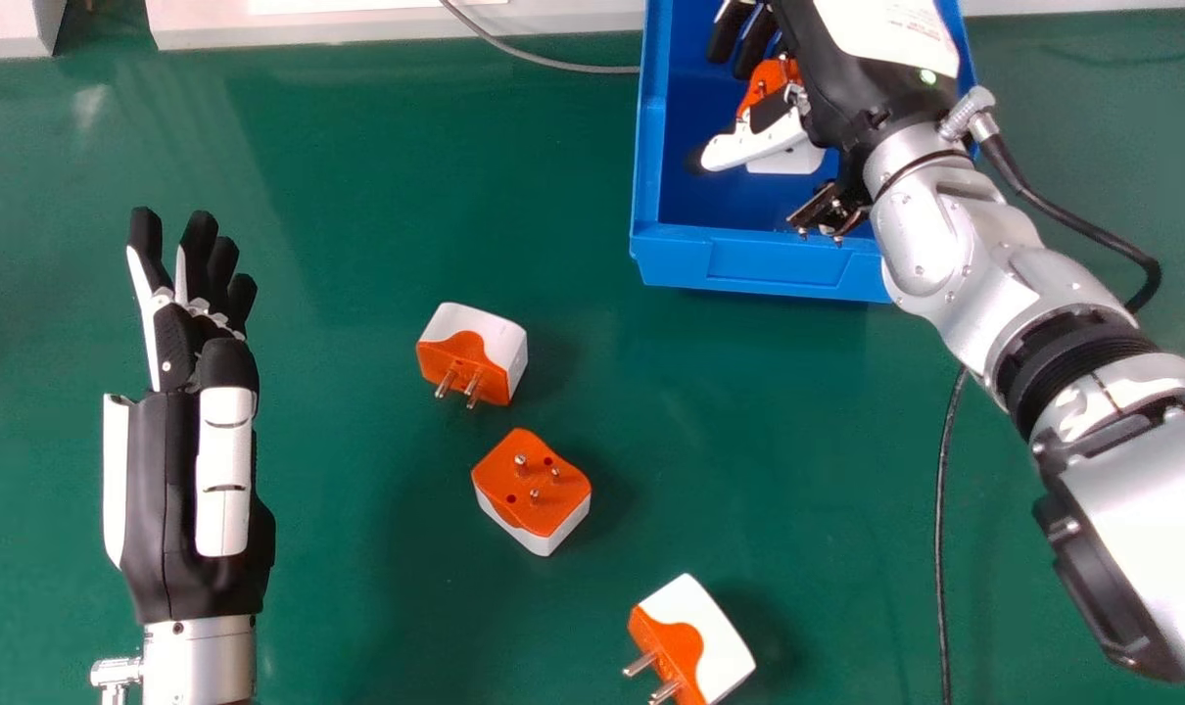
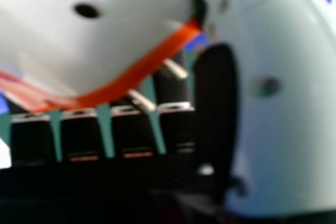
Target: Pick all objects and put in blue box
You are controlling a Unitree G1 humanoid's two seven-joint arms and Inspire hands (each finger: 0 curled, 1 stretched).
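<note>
The right robot hand [image 1: 832, 83] holds an orange-and-white plug adapter [image 1: 793, 160] between thumb and fingers at the blue box's [image 1: 769, 264] opening. Three more plug adapters [image 1: 531, 490] lie apart on the green table [image 1: 357, 587]; left of them, the left robot hand [image 1: 176, 343] has its fingers extended.

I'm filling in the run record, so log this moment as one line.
right hand: over blue box | adapter there: grip unclear | left hand: open, idle | green table: three more adapters
</note>
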